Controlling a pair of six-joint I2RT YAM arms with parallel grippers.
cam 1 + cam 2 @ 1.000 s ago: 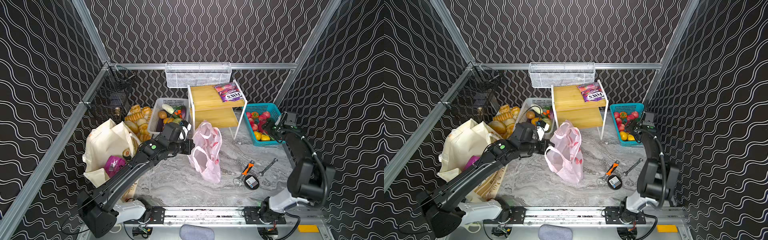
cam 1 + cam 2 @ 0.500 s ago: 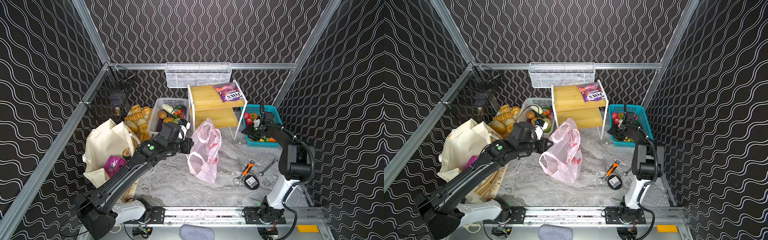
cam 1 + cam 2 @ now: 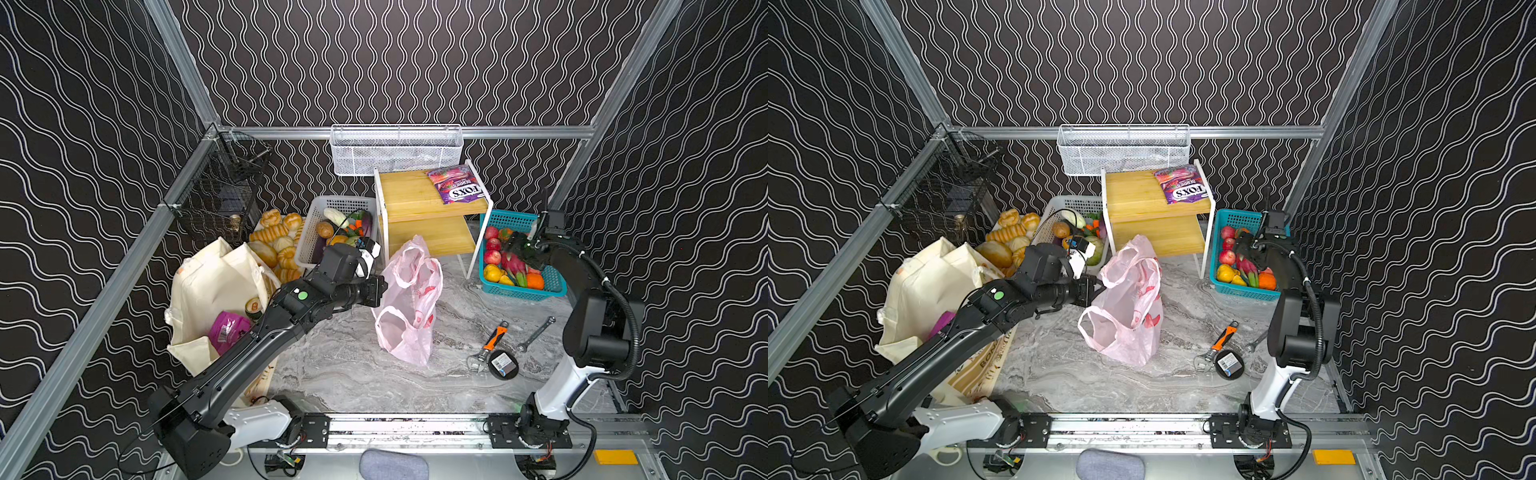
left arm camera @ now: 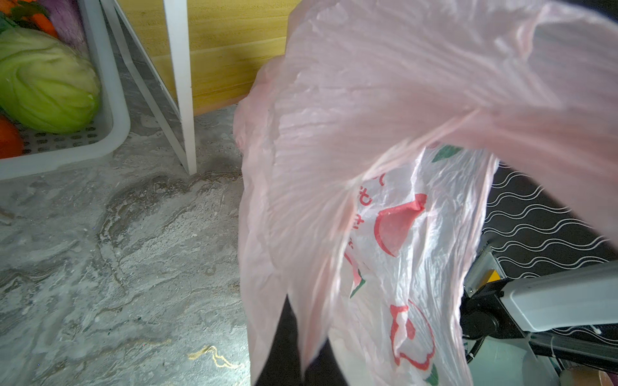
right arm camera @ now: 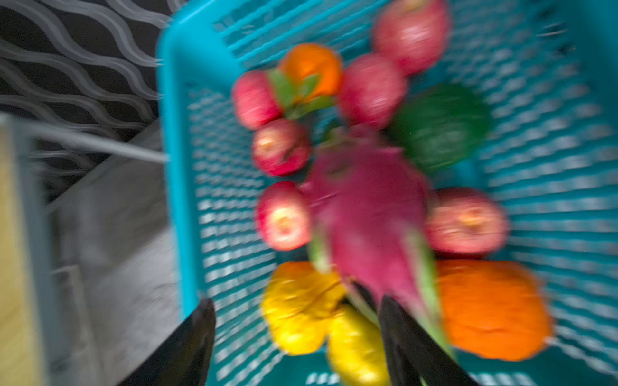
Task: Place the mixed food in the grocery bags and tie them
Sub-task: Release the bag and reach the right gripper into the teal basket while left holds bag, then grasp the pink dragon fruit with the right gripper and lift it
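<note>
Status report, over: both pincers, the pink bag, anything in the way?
Left pincer shut on rim of pink bag, bag mouth up. Right pincer open above fruit in teal basket, wrist view blurred. White shelf leg stands between basket and bag.

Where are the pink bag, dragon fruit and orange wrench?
pink bag [image 3: 417, 299]: in a top view, its side.
dragon fruit [image 5: 364, 207]: right wrist view, magenta body.
orange wrench [image 3: 495, 337]: in a top view, its handle.

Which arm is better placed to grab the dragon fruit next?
Right: the right hand is open over the dragon fruit in the basket; the left hand is shut on the pink bag.
</note>
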